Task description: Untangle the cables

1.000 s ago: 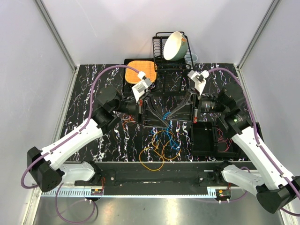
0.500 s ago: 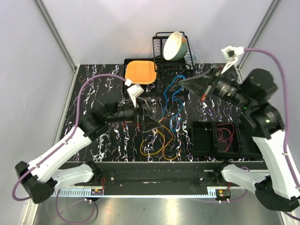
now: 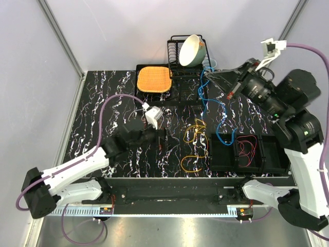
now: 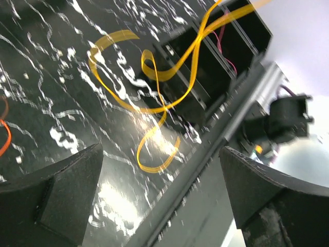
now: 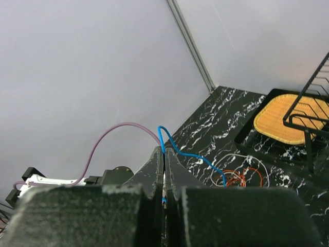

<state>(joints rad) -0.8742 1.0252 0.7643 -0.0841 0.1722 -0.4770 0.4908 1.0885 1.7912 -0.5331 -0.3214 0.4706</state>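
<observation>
R gripper [image 3: 209,73], raised beside dish rack [image 3: 170,51]: jaws clamped on blue cable [image 3: 204,95]. L gripper [image 3: 162,138], well in front of rack: jaws apart, empty. Yellow cable [image 3: 192,135] is partly lifted off desk [image 3: 103,103].

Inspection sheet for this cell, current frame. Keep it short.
Surface: black marbled table.
Job's things: blue cable held aloft, hanging toward the black bins; yellow cable partly lifted off table; red cable in a bin.
Clutter: dish rack holding a bowl; orange mat.
End effectors: left end effector open, empty; right end effector shut on blue cable.
Cables: purple arm lead arches clear.
Surroundings: grey walls, nothing else seen.
</observation>
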